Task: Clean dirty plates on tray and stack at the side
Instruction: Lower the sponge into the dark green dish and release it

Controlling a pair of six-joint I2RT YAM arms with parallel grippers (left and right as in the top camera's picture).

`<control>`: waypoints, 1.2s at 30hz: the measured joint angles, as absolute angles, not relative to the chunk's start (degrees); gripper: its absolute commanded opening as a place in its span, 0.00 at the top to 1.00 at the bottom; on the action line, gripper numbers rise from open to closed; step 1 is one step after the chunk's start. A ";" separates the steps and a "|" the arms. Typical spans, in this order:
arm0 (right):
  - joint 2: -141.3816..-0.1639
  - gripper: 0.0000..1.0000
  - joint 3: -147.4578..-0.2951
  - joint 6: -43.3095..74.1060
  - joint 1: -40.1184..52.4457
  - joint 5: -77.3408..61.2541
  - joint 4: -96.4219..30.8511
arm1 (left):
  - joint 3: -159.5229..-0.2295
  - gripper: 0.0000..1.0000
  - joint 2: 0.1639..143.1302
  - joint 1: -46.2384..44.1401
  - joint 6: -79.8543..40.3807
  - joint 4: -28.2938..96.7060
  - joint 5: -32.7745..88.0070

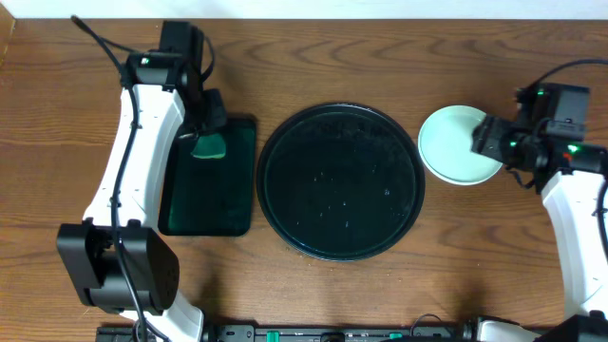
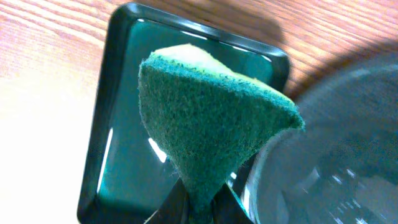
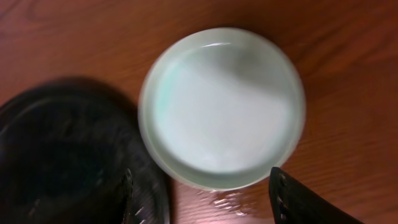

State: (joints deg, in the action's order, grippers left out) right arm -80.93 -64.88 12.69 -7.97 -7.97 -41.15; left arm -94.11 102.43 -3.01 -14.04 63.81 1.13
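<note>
The large round black tray (image 1: 342, 180) sits mid-table with no plate on it; it also shows in the right wrist view (image 3: 56, 155) and the left wrist view (image 2: 336, 149). The pale-mint plates (image 1: 454, 142) sit in a stack right of the tray, the top one with no smear (image 3: 224, 106). My right gripper (image 1: 486, 138) is open and empty above the stack. My left gripper (image 1: 207, 128) is shut on a green sponge (image 2: 211, 118), held over the dark green rectangular tray (image 1: 211, 180).
The dark green rectangular tray (image 2: 106, 162) lies left of the black tray, nearly touching it. The wooden table (image 1: 456, 247) surrounds everything. The left arm's base stands at the front left.
</note>
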 measured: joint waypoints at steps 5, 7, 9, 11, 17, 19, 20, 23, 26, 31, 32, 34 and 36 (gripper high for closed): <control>-81.10 0.32 -64.88 11.86 -3.84 -8.19 -42.22 | -82.78 0.93 102.45 -1.28 -11.46 55.27 0.95; -81.10 0.32 -64.88 11.60 -2.94 -8.16 -42.22 | -79.00 0.93 102.54 -1.28 -10.44 53.52 0.99; -81.10 0.31 -64.88 11.46 -2.39 -8.10 -42.22 | -74.65 0.91 102.54 -1.34 -9.76 49.71 0.89; -81.12 0.30 -64.88 11.25 -1.89 -8.12 -42.24 | -70.85 0.83 102.59 -1.32 -9.21 46.57 0.60; -81.12 0.23 -64.88 8.56 -1.19 -8.12 -43.20 | -66.17 0.27 102.69 -1.34 -9.39 43.99 -0.16; -81.12 0.21 -64.88 7.79 -1.19 -8.12 -44.14 | -66.17 0.27 102.54 -1.32 -9.52 45.67 -0.23; -81.12 0.17 -64.88 7.42 -1.19 -8.12 -44.56 | -66.17 0.27 102.32 -1.32 -9.65 46.72 -0.27; -81.12 0.04 -65.54 6.07 -1.19 -8.16 -47.09 | -66.61 0.26 99.11 -1.32 -10.07 50.68 -0.32; -81.10 0.01 -68.86 4.60 -1.19 -8.19 -51.68 | -67.94 0.26 90.21 -1.34 -10.28 52.36 -0.34; -79.46 0.01 -77.14 3.60 -1.19 -8.14 -58.24 | -69.52 0.26 78.13 -1.32 -10.46 52.34 -0.36; -78.59 0.01 -78.43 3.60 -1.19 -8.16 -59.22 | -69.58 0.25 76.55 -1.32 -10.48 52.36 -0.38; -76.29 0.01 -80.79 3.60 -1.19 -8.71 -60.86 | -69.58 0.26 74.85 -1.32 -10.48 52.49 -0.36; -73.12 0.01 -82.59 3.57 -1.19 -10.07 -61.43 | -69.58 0.26 73.95 -1.34 -10.48 52.49 -0.38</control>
